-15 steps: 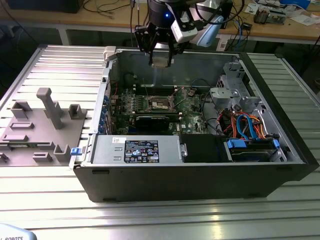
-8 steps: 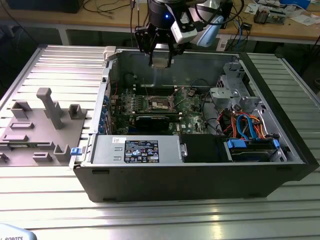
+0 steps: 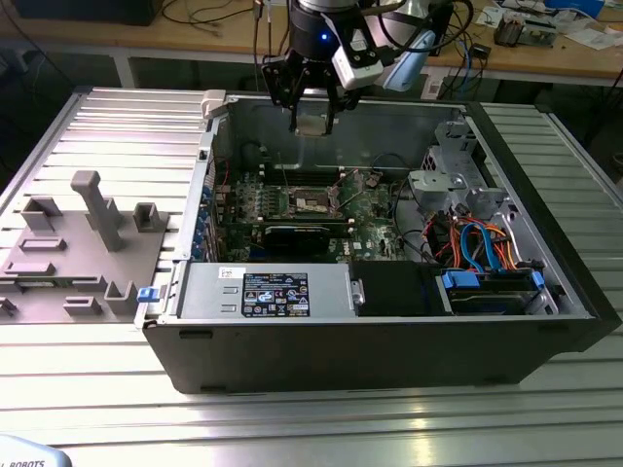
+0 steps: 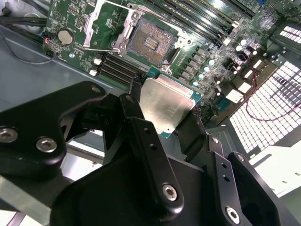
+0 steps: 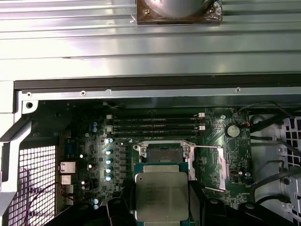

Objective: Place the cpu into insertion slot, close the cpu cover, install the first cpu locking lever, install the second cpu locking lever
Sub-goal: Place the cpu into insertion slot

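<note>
Silvery-grey, the chip (image 4: 167, 106) was gripped by its edges between the jaws, well above the empty socket (image 4: 149, 43), whose cover (image 5: 220, 167) stood open to admit it.

I see the open computer case (image 3: 389, 355) under the gripper (image 3: 313, 125). Its grey power supply (image 3: 204, 292) lies well apart from the gripper. Blue and orange cables (image 3: 477, 243) are away from it on the exterior view's right. Grey fixture blocks (image 3: 83, 243) stand on the exterior view's left.
</note>
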